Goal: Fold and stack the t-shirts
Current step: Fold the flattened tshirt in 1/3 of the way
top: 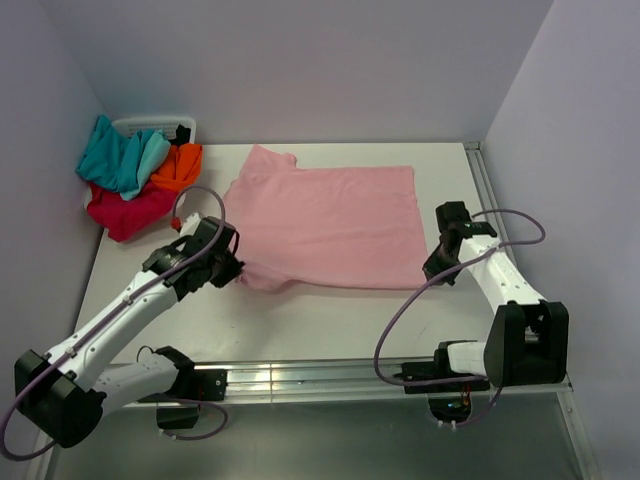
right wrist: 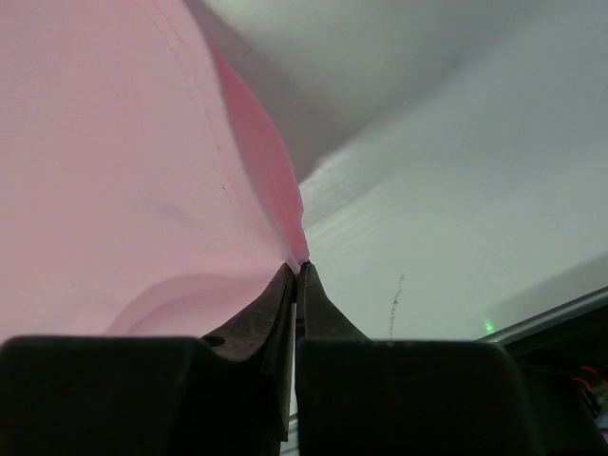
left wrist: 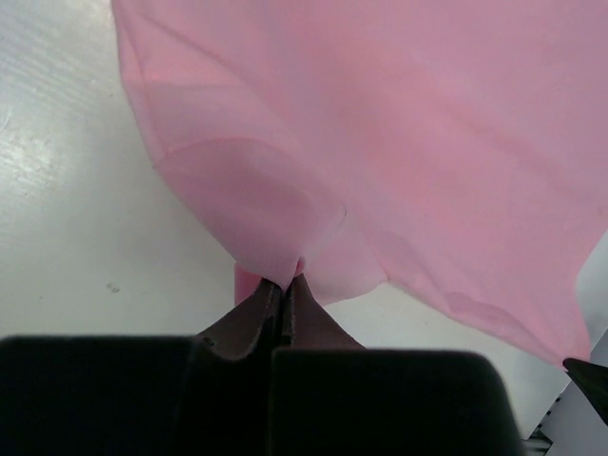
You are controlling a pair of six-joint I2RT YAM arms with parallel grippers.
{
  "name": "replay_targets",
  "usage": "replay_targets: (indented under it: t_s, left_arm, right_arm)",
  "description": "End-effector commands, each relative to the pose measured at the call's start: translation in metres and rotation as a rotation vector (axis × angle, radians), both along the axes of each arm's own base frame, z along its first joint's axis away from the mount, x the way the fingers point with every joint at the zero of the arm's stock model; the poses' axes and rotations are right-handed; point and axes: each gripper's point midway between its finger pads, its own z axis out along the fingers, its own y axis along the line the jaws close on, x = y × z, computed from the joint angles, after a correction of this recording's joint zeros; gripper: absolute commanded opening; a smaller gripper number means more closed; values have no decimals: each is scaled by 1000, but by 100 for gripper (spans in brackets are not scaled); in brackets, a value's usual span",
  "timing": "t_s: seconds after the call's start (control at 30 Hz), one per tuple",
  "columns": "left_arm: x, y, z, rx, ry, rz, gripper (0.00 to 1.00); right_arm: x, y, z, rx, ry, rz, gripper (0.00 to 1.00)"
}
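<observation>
T-shirts, count: four colours in view, so one pink t-shirt (top: 330,225) and a heap of three.
Heap: a teal t-shirt (top: 115,155), an orange t-shirt (top: 180,165) and a crimson t-shirt (top: 125,212), all crumpled and touching one another at the far left corner of the table (top: 300,320). The teal one lies partly over the rim of a white basket (top: 150,125).
Pink t-shirt, place: spread mostly flat across the middle of the table, well apart from the heap, with its hem to the right and its neck end to the left.
Arms, count: two, one gripper each.
Left gripper (left wrist: 288,280): jaws pressed together on a pinch of pink cloth at the shirt's near left edge. The fabric rises into a small peak at the fingertips.
Right gripper (right wrist: 299,271): jaws closed tight on the near right corner of the pink t-shirt. The hem edge runs up from the tips and the cloth is drawn slightly off the table there.
Both grips: on the same near edge of the shirt, at opposite ends.
</observation>
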Motion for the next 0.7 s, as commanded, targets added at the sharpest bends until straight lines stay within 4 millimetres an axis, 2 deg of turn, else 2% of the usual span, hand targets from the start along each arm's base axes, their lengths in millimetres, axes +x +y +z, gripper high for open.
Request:
replay_targets:
  t_s: [0.0, 0.03, 0.17, 0.2, 0.23, 0.27, 0.3, 0.33, 0.37, 0.4, 0.43, 0.47, 0.5, 0.53, 0.57, 0.6, 0.63, 0.67]
  left_arm:
    - [25, -5, 23, 11, -45, -18, 0]
    - [32, -7, 30, 13, -62, -34, 0]
    - [63, 0, 34, 14, -62, -21, 0]
    - [70, 0, 29, 24, -45, -21, 0]
    - [78, -2, 34, 20, -61, -38, 0]
    - [87, 2, 34, 20, -62, -28, 0]
    - [94, 2, 26, 30, -36, -31, 0]
    - [104, 1, 26, 26, -44, -35, 0]
    - [116, 4, 32, 21, -58, -40, 0]
    - [127, 4, 19, 28, -27, -41, 0]
    - [148, 1, 29, 23, -73, -57, 0]
    - [162, 7, 28, 18, -74, -49, 0]
    - [179, 7, 4, 33, -23, -51, 13]
    - [207, 12, 19, 31, -70, -56, 29]
    - [221, 15, 14, 38, -52, -53, 52]
    - [236, 19, -17, 62, 19, -48, 84]
    - [265, 20, 9, 67, -50, -48, 98]
    - [275, 25, 8, 78, -40, -31, 99]
  right_arm:
    - [23, -7, 19, -28, -38, -11, 0]
    - [33, -7, 27, -31, -58, -10, 0]
    - [57, -7, 36, -34, -61, -6, 0]
    - [62, -7, 39, -33, -66, -4, 0]
    - [72, -7, 46, -31, -86, -3, 0]
    - [77, -6, 44, -30, -74, -2, 0]
    - [83, -6, 45, -30, -75, -1, 0]
    - [93, -7, 53, -32, -96, -2, 0]
    - [99, -7, 47, -33, -75, -3, 0]
    - [112, -7, 53, -37, -100, -6, 0]
    - [121, -7, 52, -36, -104, -9, 0]
    - [130, -16, 39, -34, -67, -38, 0]
    - [141, -14, 36, -20, -68, -43, 0]
    - [165, -11, 31, 0, -75, -34, 9]
    - [179, -9, 31, 21, -88, -24, 27]
    - [206, -7, 46, 30, -147, -19, 47]
    - [214, -6, 46, 36, -140, -13, 99]
    - [225, -7, 39, 37, -125, -6, 100]
